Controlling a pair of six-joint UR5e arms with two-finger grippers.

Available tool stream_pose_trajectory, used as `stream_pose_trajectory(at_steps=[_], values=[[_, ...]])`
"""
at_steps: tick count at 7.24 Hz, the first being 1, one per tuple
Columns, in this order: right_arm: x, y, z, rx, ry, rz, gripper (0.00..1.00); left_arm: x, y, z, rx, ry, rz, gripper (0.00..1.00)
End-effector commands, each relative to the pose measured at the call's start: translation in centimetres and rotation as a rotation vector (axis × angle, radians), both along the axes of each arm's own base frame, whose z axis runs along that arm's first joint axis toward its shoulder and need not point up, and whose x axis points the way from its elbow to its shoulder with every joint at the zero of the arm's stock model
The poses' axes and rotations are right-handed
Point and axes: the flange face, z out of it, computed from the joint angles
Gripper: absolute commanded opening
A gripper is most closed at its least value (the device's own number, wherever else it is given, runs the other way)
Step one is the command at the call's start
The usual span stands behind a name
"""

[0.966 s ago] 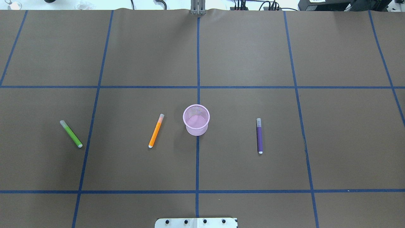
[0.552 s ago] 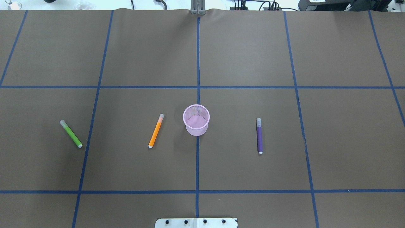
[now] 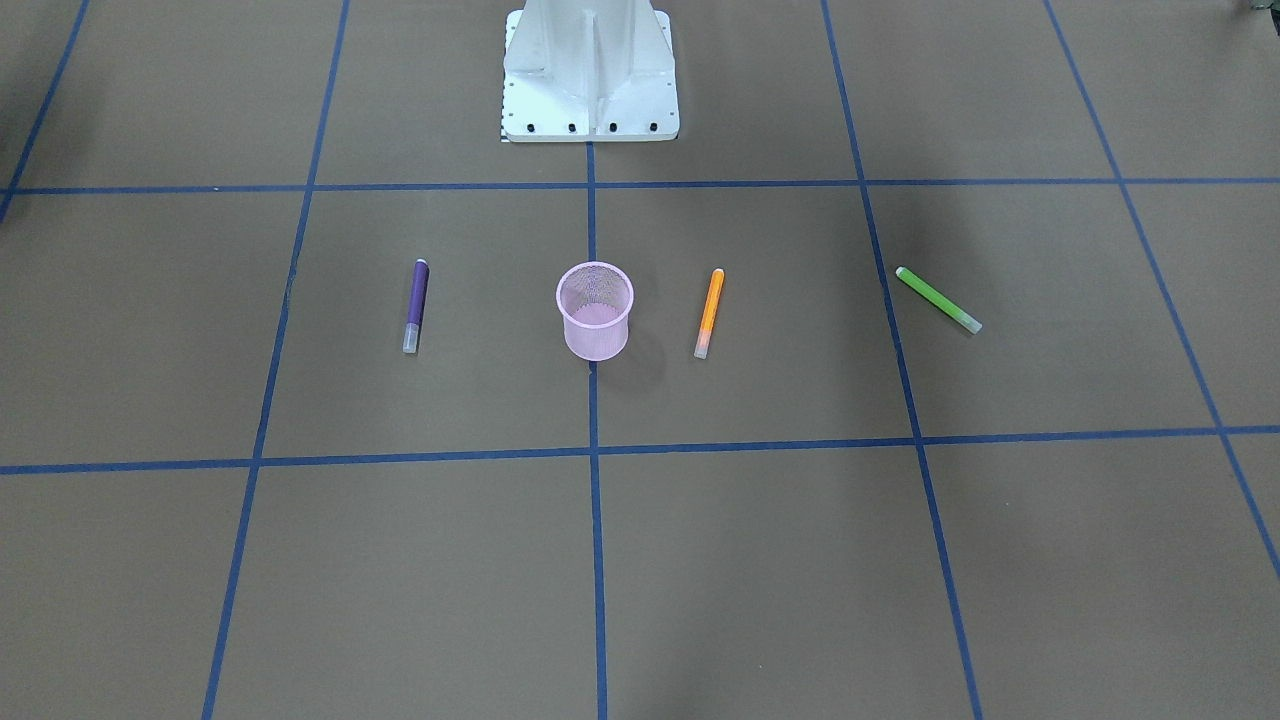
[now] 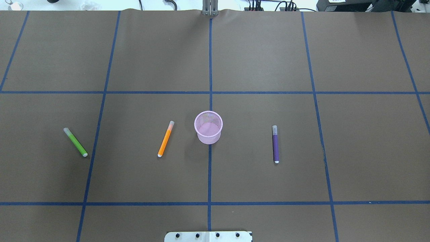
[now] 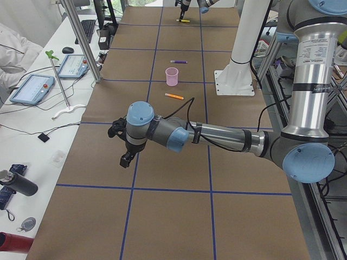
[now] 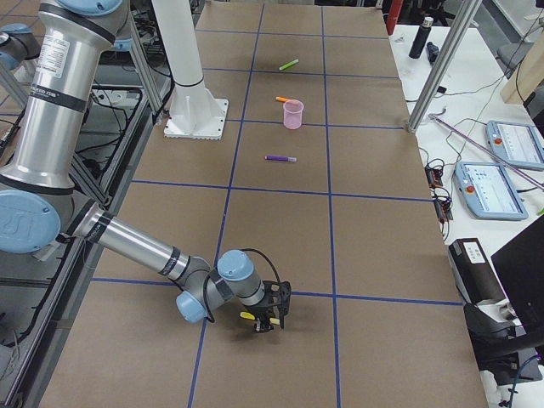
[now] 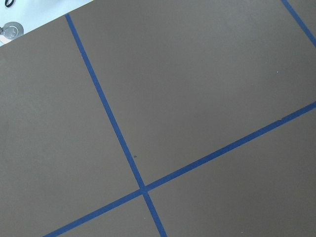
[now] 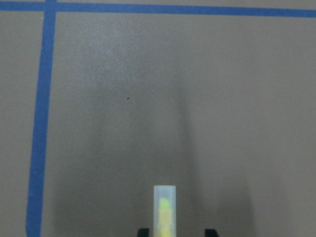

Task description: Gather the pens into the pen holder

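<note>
Brown paper crossed with blue tape lines [image 4: 210, 67] covers the long counter [image 4: 268, 57], and a white bench with tablets runs along its far side.

The right gripper [image 6: 269, 316] hangs low over one end of the counter, its wrist bent down. In its wrist view the yellow pen [image 8: 164, 212] lies between the two dark fingertips [image 8: 143, 231], pale cap pointing away from the camera. The jaws stand wider than the pen, with brown paper showing on either side of it, more on one side than the other.

Going away from this gripper along the counter come the purple pen [image 4: 275, 145], then the pen holder [image 4: 209, 138] standing upright on a tape line with no pen in it, then the orange pen [image 4: 165, 139] near the holder's other side, and last the green pen [image 4: 76, 142], lying aslant. All three pens lie flat, apart from one another and well apart from both grippers.

The left gripper [image 5: 125, 158] hovers above the opposite end of the counter, pointing down. Its wrist camera shows only paper, crossing tape and a corner of the white bench, so whether its jaws are wide or narrow cannot be told.
</note>
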Motion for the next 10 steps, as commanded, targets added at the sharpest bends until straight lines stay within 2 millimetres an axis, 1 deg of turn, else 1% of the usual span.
stream_pose_trajectory(at_steps=[1,2,3,4,6,7,8,10], values=[[-0.7,-0.6,-0.1,0.005,-0.002,-0.012,0.38,0.0,0.0,0.0,0.001,0.000,0.000,1.00],[-0.7,-0.6,-0.1,0.005,-0.002,-0.013,0.28,0.0,0.0,0.0,-0.001,0.000,-0.001,1.00],[-0.8,-0.7,-0.2,0.008,-0.002,-0.016,0.00,0.0,0.0,0.0,0.000,0.000,0.000,1.00],[-0.9,-0.8,-0.4,0.017,-0.005,-0.021,0.00,0.0,0.0,0.1,-0.002,0.000,0.000,1.00],[-1.5,-2.3,-3.7,0.081,-0.041,-0.030,0.00,0.0,0.0,0.2,-0.003,0.000,0.000,1.00],[-2.0,-3.9,-6.8,0.149,-0.062,-0.026,0.00,0.0,0.0,0.2,-0.005,0.000,-0.001,1.00],[-2.6,-5.3,-10.5,0.219,-0.091,-0.025,0.00,0.0,0.1,0.3,-0.008,0.000,-0.001,1.00],[-4.6,-10.3,-19.7,0.394,-0.167,-0.016,0.00,0.0,0.0,-0.2,0.003,0.000,-0.001,1.00]])
